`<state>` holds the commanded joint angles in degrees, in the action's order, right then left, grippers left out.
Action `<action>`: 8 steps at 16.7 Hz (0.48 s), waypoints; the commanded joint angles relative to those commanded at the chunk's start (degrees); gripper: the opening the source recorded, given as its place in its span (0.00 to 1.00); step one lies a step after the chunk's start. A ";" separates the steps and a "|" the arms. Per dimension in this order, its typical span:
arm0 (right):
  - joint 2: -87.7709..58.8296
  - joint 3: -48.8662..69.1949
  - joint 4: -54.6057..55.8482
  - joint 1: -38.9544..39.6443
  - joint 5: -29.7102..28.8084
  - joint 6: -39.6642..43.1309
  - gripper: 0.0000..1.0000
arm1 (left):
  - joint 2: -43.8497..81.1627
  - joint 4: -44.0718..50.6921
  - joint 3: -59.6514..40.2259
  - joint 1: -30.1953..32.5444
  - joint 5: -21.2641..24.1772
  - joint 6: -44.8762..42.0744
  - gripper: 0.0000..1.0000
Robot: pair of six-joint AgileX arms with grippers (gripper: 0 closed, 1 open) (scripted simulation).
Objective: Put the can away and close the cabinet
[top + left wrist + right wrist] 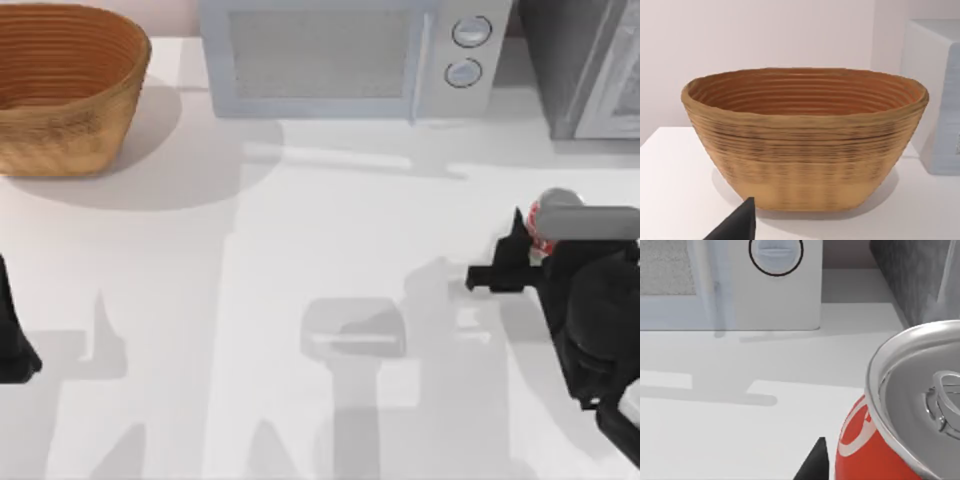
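Right now my right tool is at the right edge of the surface, and the can sits just beside it, partly under my arm in the top view. In the right wrist view the can is very close, its silver top tilted toward the camera and its red side below, with one dark fingertip just beside it. I cannot tell from these views whether the fingers are closed on the can or only flanking it, nor whether the can rests on the surface or is already raised.

I judge the step in hand to be the first one: getting hold of the can, or starting to carry it. The cabinet stands at the far right corner of the surface, past the can, its dark speckled side toward me and a lighter framed door panel at the right. How far that door stands open is hidden from here. The microwave is along the far edge next to it, and the basket is at the far left corner, well apart from all of this.

The next move calls for a sure grip, then a carry toward the far right corner into the cabinet's opening without clipping its side wall or the microwave. After that the door needs pushing shut.

My left tool is parked at the left edge, facing the basket; its opening I cannot tell.
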<state>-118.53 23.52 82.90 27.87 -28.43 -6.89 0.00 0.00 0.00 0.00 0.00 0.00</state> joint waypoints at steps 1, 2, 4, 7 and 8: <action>3.14 0.39 -3.65 0.02 0.05 -0.01 0.00 | 0.00 0.00 0.00 0.00 0.00 0.00 1.00; 6.56 0.80 -7.78 0.03 0.09 -0.01 0.00 | 0.00 0.00 0.00 0.00 0.00 0.00 1.00; 14.06 1.71 -17.15 0.00 0.12 0.01 0.00 | 0.00 0.00 0.00 0.00 0.00 0.00 1.00; 25.61 3.13 -31.08 -0.09 0.15 0.05 0.00 | 0.00 0.00 0.00 0.00 0.00 0.00 1.00; 29.07 3.59 -34.90 -0.11 0.15 0.06 0.00 | 0.00 0.00 0.00 0.00 0.00 0.00 1.00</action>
<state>-89.47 27.11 48.01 27.76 -28.27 -6.83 0.00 0.00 0.00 0.00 0.00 0.00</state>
